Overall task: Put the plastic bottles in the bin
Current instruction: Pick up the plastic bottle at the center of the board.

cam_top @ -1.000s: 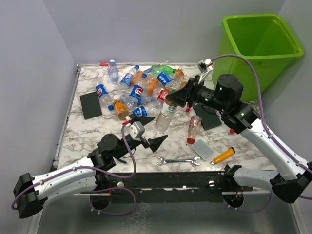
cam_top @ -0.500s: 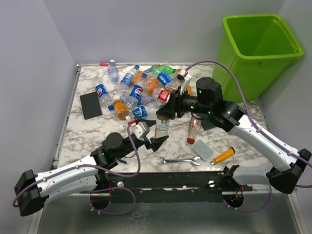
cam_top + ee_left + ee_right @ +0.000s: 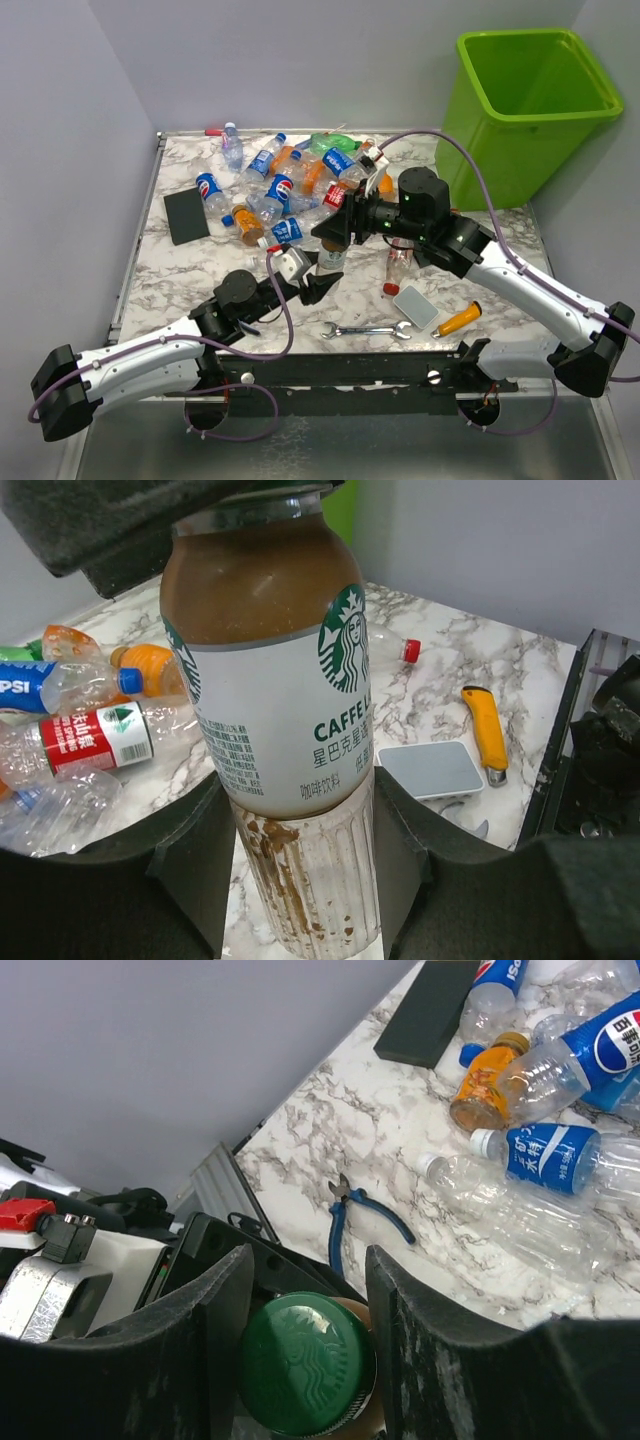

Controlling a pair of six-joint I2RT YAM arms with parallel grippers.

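Observation:
A Starbucks coffee bottle (image 3: 330, 256) with a white label and green cap (image 3: 305, 1375) is held upright in the air between both arms. My left gripper (image 3: 322, 280) is shut on its ribbed lower part (image 3: 310, 870), both fingers pressing its sides. My right gripper (image 3: 336, 226) straddles the cap from above, open, with a slim gap at one finger. More plastic bottles (image 3: 290, 180) lie piled at the back left, and one with a red cap (image 3: 397, 264) lies beside the right arm. The lime-green bin (image 3: 535, 90) stands off the table's back right corner.
A wrench (image 3: 365, 330), a grey slab (image 3: 415, 307) and an orange-handled cutter (image 3: 458, 320) lie near the front edge. A black slab (image 3: 186, 216) sits at the left, another (image 3: 432, 243) under the right arm. Blue pliers (image 3: 350, 1225) lie by the left arm.
The right arm carried the coffee bottle left and down to the left gripper. The left gripper shut on its base. The right gripper's fingers eased off the cap.

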